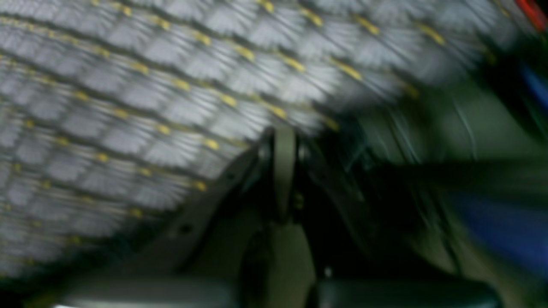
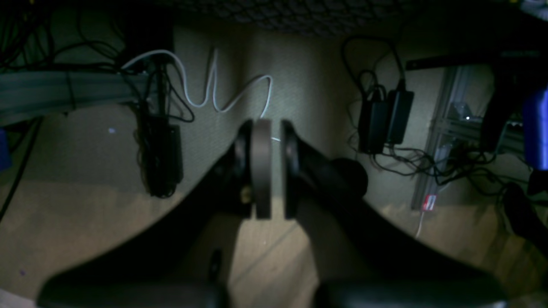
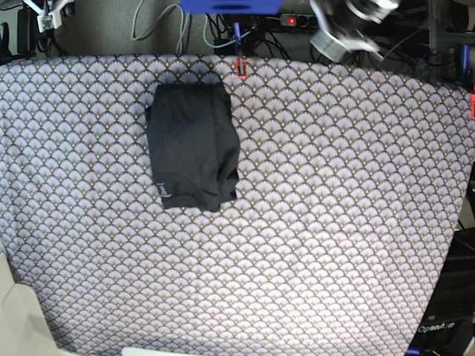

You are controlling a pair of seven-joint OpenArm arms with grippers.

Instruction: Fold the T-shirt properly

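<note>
**Folded T-shirt on the patterned desk, both arms off it**

The desk fills nearly the whole base view, covered edge to edge by a grey fan-patterned tablecloth with small yellow dots.

The T-shirt, plain black, lies folded into a compact, roughly rectangular bundle at about eleven o'clock from the desk's middle, near the far edge. Its lower right corner sticks out slightly. Nothing touches it.

An orange clip sits on the far edge of the cloth, just at one o'clock from the bundle.

The left pincer shows blurred in its wrist view, jaws together with nothing between them, the tablecloth's edge running behind it.

The right pincer hangs off the desk over the floor, where cables and power bricks lie; its jaws stand nearly together on nothing.
</note>
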